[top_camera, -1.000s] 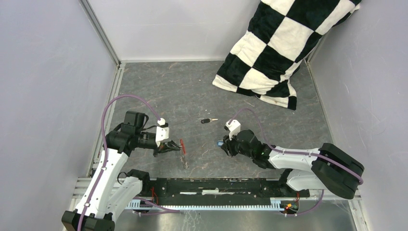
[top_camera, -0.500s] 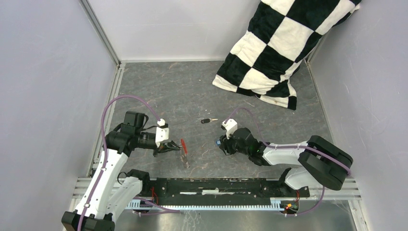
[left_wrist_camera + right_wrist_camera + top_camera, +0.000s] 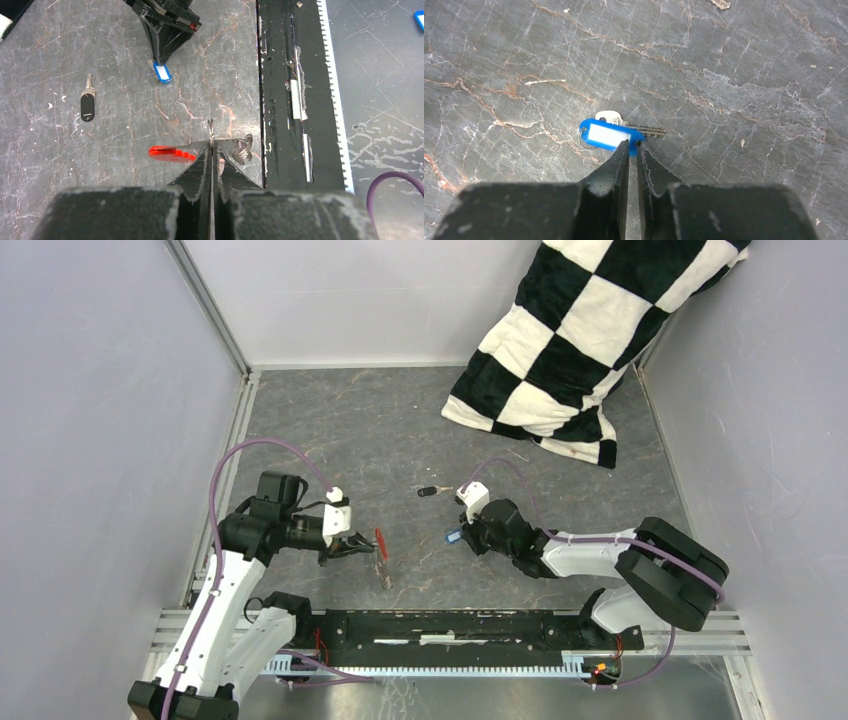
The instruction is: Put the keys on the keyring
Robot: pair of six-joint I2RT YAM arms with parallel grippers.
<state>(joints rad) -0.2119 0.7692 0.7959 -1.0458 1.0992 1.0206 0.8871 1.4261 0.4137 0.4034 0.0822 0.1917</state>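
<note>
My left gripper (image 3: 211,147) is shut on the keyring (image 3: 242,148), pinching its thin metal loop well above the table; the red tag (image 3: 170,152) sticks out to the left. From above, the keyring (image 3: 381,545) hangs in front of the left gripper (image 3: 360,548). The blue key (image 3: 609,135) lies flat on the table with a white label. My right gripper (image 3: 633,145) has its jaws nearly together on the right end of that blue head, and the silver blade points right. The black key (image 3: 428,492) lies alone farther back, also visible as the black key (image 3: 87,106).
A black-and-white checked pillow (image 3: 590,340) leans in the back right corner. A black rail with a toothed strip (image 3: 450,625) runs along the near edge between the arm bases. Grey walls enclose the marbled table (image 3: 350,430) on three sides.
The right arm has crept left and forward to the blue key, and its jaws widened briefly, then narrowed onto the blue head. The left arm and keyring have not moved.
</note>
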